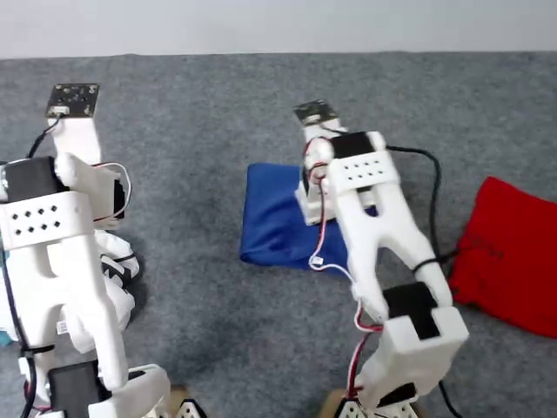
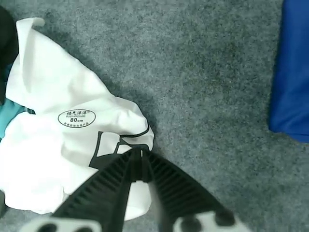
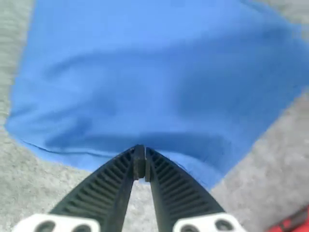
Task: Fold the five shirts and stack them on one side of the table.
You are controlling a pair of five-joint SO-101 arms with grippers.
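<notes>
At the left side of the grey felt-like table cover (image 1: 191, 131), a crumpled white cotton shirt with black trim (image 2: 58, 145) lies in a loose heap, not yet folded. A strip of teal cloth (image 2: 8, 121) peeks out from under its edge. The left gripper (image 2: 140, 154) is well above the right edge of this white shirt with its ribbed black fingers pressed together. I cannot tell whether any cloth is caught between them.

The risk here, as I judge it, is that shut tips pushed across the heap will drag and bunch it rather than lift one layer. A pinch taken at this spot could also gather the teal cloth beneath, so two garments would come up as one.

Toward the middle lies a blue shirt folded into a flat rectangle (image 1: 274, 218), well apart from the white heap. The right gripper (image 3: 140, 164) is at its near edge, fingers likewise pressed together, tips meeting just at the hem. Any sideways sweep from there could probably skid the soft cloth over the rough cover and open the fold. A grip on the top layer alone could peel it back.

At the far right, a folded red shirt (image 1: 509, 252) rests near the right arm's black cable. That cable could snag its corner if the arm swings that way.
</notes>
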